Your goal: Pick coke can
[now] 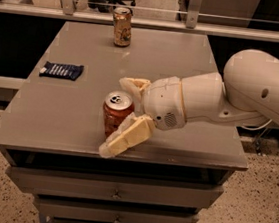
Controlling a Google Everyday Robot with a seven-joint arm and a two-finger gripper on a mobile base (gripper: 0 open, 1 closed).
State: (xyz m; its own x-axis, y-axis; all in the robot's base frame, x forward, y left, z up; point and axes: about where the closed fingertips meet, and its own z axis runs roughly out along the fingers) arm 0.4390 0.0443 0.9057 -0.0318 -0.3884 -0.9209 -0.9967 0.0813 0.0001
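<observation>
Upright red-orange coke can (115,117), silver-topped, stands between the spread fingers of the claw (114,118).
</observation>
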